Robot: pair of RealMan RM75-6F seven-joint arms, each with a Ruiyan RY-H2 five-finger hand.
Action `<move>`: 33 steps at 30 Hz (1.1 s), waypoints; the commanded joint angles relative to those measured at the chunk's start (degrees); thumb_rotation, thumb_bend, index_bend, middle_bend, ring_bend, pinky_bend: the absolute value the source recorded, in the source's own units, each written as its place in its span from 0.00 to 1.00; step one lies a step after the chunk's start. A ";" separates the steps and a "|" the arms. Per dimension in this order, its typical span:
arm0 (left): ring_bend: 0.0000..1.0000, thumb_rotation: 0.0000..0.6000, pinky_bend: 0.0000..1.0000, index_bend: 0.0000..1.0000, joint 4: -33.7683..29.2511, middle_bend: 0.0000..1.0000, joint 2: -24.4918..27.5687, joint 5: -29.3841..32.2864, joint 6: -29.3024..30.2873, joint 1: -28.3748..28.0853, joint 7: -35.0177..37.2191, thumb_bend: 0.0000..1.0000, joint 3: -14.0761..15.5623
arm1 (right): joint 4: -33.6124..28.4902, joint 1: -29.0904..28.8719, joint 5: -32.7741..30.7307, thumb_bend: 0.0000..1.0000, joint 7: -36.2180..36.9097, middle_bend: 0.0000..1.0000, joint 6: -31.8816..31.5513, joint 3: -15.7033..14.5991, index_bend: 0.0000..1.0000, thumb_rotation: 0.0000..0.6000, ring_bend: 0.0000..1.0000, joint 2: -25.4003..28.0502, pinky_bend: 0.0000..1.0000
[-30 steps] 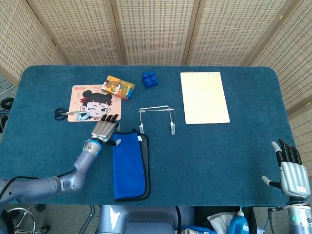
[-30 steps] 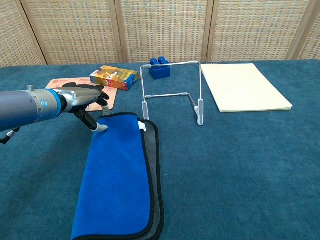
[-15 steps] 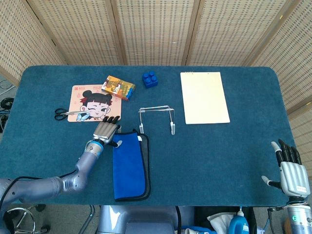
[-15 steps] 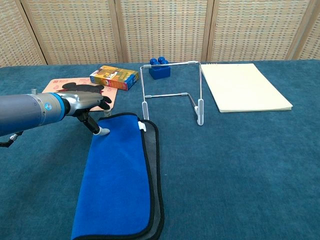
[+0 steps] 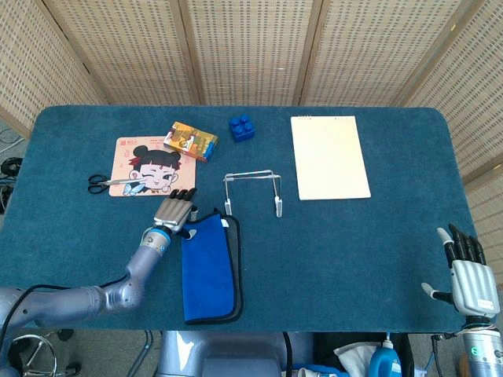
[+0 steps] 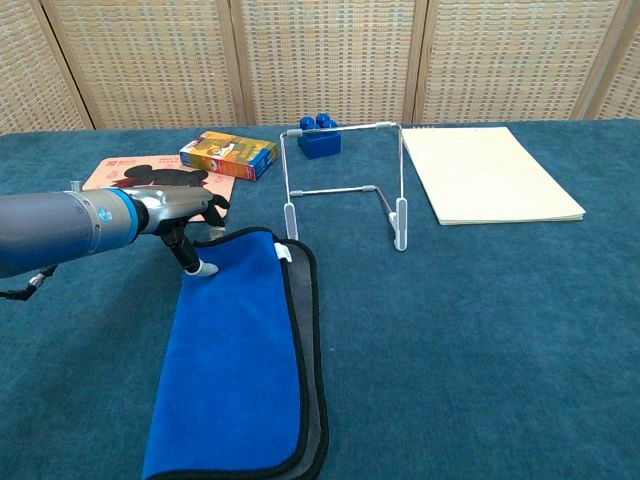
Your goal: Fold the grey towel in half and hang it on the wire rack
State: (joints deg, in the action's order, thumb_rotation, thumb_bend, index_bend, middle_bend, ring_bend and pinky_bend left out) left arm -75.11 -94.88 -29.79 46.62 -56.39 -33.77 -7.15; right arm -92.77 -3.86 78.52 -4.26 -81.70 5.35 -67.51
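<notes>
- Two hands are in view; the left hand (image 6: 175,212), fingers half curled and holding nothing, has its thumb tip at the far-left corner of the towel (image 6: 245,350).
- The towel lies folded, blue face up, on the table (image 5: 354,236), just before the wire rack (image 6: 345,180).
- Judged next: pinch the far edge and lift.
- The right hand (image 5: 470,276) waits spread, well apart.

No legible text; print on box (image 5: 190,140) and mat (image 5: 134,159) too small.
</notes>
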 commanded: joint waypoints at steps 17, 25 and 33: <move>0.00 1.00 0.00 0.74 -2.22 0.00 0.75 -4.46 1.91 1.03 2.19 0.53 -0.18 | 0.04 -0.07 -0.10 0.00 -0.10 0.00 0.18 -0.06 0.00 1.00 0.00 -0.07 0.00; 0.00 1.00 0.00 0.81 -10.05 0.00 4.52 -11.73 5.60 3.34 5.42 0.66 -0.40 | -0.16 0.02 0.23 0.00 0.01 0.00 -0.10 -0.14 0.00 1.00 0.00 0.03 0.00; 0.00 1.00 0.00 0.84 -20.24 0.00 9.42 -18.58 10.27 5.87 9.51 0.67 -2.28 | -0.50 0.20 0.79 0.00 0.53 0.00 -0.55 -0.26 0.00 1.00 0.00 0.34 0.00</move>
State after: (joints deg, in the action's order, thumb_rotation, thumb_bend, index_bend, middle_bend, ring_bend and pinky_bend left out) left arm -93.00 -87.00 -46.58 55.28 -51.42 -25.48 -8.61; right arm -93.26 -3.67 79.29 -3.75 -82.24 5.10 -67.18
